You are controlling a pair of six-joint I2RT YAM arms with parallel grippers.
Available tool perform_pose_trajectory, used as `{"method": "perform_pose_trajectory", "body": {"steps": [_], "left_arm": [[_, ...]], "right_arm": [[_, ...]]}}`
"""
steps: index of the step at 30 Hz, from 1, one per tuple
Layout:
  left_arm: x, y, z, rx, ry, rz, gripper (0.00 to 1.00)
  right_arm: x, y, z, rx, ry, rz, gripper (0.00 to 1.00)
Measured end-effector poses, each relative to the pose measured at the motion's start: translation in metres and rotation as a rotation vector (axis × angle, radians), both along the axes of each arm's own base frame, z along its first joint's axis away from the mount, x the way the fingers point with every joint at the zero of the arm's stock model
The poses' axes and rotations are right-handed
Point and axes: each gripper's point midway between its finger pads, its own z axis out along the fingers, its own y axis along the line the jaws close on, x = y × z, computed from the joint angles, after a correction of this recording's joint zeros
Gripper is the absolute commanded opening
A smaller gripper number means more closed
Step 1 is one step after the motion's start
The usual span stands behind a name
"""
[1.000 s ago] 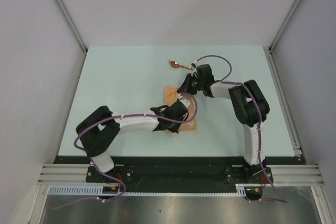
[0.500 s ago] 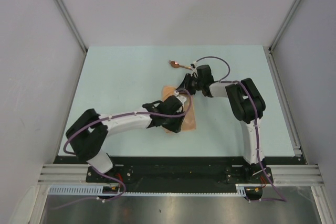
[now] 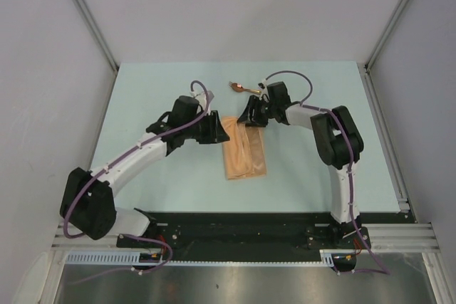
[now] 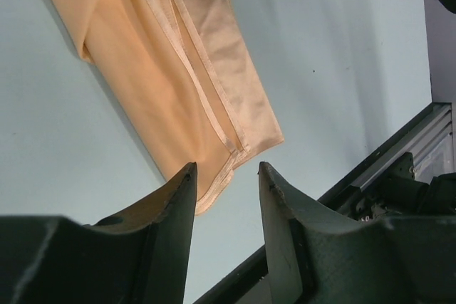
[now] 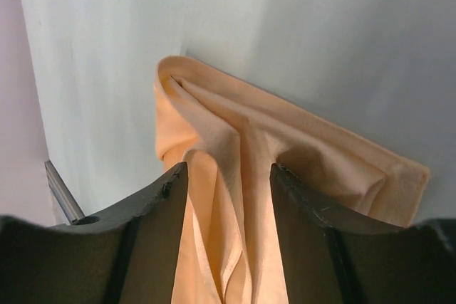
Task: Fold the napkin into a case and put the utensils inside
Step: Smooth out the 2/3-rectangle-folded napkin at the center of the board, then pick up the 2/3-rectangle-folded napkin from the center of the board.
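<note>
The peach-orange napkin (image 3: 244, 150) lies folded into a long narrow strip at the table's middle. My left gripper (image 3: 219, 130) hovers just left of its far end, open; in the left wrist view (image 4: 226, 170) nothing is between its fingers, and the napkin (image 4: 178, 69) lies beyond them. My right gripper (image 3: 249, 117) is over the napkin's far edge, open. Its jaws (image 5: 226, 172) straddle a raised ridge of the napkin (image 5: 235, 140) without pinching it. Copper-gold utensils (image 3: 242, 88) lie at the back, just left of the right wrist.
The pale blue-green table (image 3: 157, 90) is bordered by white walls and metal posts. A black rail (image 4: 399, 169) runs along its near edge, where the arm bases are mounted. The right arm's elbow (image 3: 342, 140) stands right of the napkin.
My left arm has lifted off the napkin and swung back and left, and its jaws have opened. The right jaws have opened too. The napkin now lies uncovered as a narrow strip.
</note>
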Motion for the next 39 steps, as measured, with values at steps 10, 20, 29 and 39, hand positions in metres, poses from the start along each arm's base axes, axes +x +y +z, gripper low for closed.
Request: {"method": "perform_pose_trajectory", "body": {"steps": [10,20,29,39], "left_arm": [[0.02,-0.019,-0.036,-0.037,0.146,0.017,0.33],[0.038,-0.07,-0.055,0.08,0.152,0.007,0.48],[0.066,-0.114,-0.054,0.234,0.077,0.126,0.48],[0.061,-0.134,-0.103,0.53,0.079,0.268,0.5]], "right_arm": [[-0.024,-0.023,0.021,-0.102,0.01,0.005,0.66],[-0.085,-0.066,0.042,-0.188,0.0,-0.054,0.8],[-0.155,-0.109,-0.004,-0.249,0.152,-0.19,0.71],[-0.16,-0.16,0.043,-0.28,0.023,-0.429,0.7]]}}
